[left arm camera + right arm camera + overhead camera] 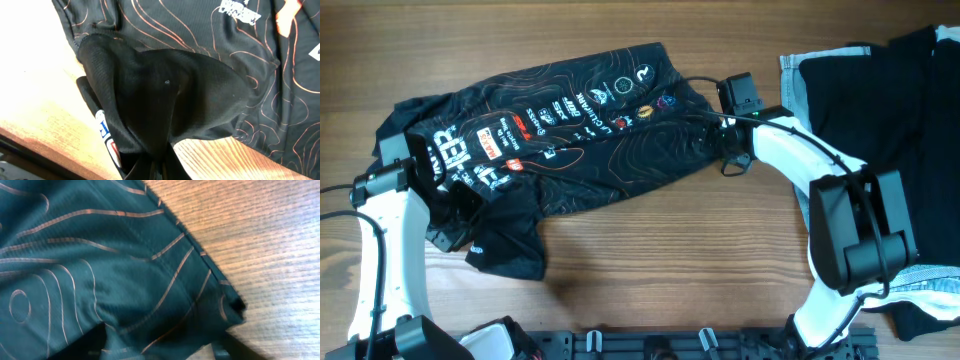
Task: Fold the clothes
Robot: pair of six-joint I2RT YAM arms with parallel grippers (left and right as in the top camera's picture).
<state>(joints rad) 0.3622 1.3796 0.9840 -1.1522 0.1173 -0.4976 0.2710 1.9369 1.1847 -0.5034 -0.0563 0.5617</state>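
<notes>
The black jersey (580,130), with sponsor logos and orange contour lines, lies crumpled across the wooden table from far left to centre right. My left gripper (448,222) is at its lower left part, shut on a bunched fold of the cloth (160,167). That fold rises as a dark mesh peak (165,95) in the left wrist view. My right gripper (718,135) is at the jersey's right edge. In the right wrist view its fingers (157,350) show apart at the bottom corners, with the hem corner (200,295) lying between them.
A plain black garment (880,110) with a pale blue-white edge (792,85) lies at the right of the table. Bare wood (670,260) runs along the front. The arm bases stand at the front edge (650,345).
</notes>
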